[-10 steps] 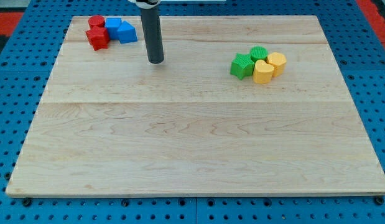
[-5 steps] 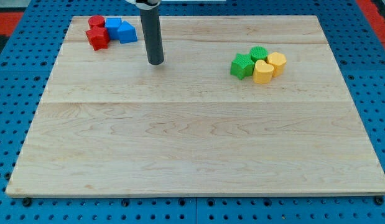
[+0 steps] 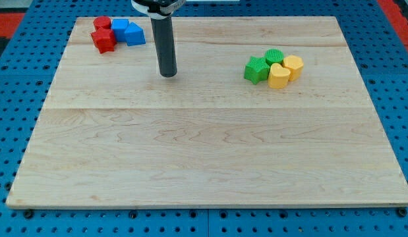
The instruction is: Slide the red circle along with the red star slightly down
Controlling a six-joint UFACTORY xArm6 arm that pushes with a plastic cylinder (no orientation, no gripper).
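The red circle and red star are found touching at the worktop's eleven o'clock corner, blue blocks alongside. No pincer is fitted; my tip is placed well apart, at their four o'clock. The blue blocks could be dragged along if the push is begun off-centre.

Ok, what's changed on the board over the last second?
Only my tip moved: it slid a little toward the view's bottom and slightly right, further from the red circle and red star. It touches no block. The reds, the blue blocks, the green pair and the yellow pair all stayed put.
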